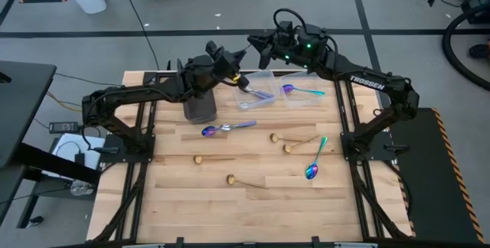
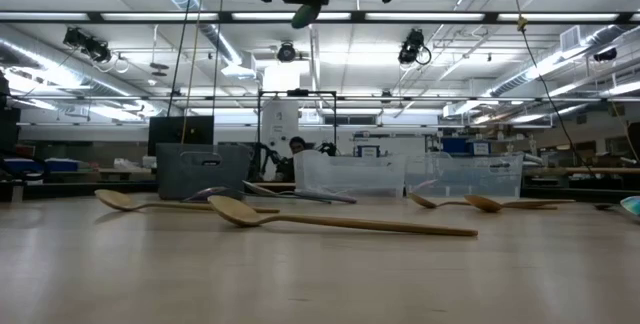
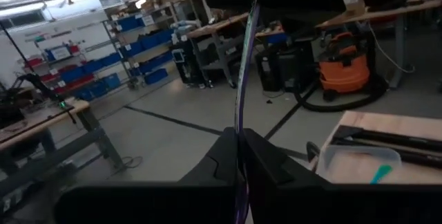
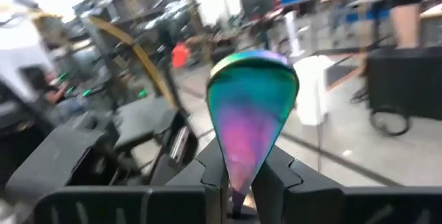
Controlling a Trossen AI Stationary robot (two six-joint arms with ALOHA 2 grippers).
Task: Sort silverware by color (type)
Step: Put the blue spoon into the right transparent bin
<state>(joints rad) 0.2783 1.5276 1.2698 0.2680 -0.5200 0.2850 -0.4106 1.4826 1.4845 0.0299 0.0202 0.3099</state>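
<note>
The left gripper [image 3: 240, 156] is clamped on a slim rainbow spoon handle [image 3: 243, 72], raised near the table's 11 o'clock. The right gripper [image 4: 242, 175] pinches an iridescent spoon [image 4: 250, 113], bowl up, at 12 o'clock. Below them, one clear container [image 1: 255, 95] holds silver spoons, its neighbour [image 1: 303, 93] a rainbow spoon [image 1: 300, 89]; a dark bin [image 1: 200, 106] stands at 10 o'clock. Gold spoons [image 1: 246, 182] and rainbow spoons [image 1: 315, 164] lie on the table [image 1: 230, 217]. The right arm reads "TROSSEN" [image 1: 367, 82].
</note>
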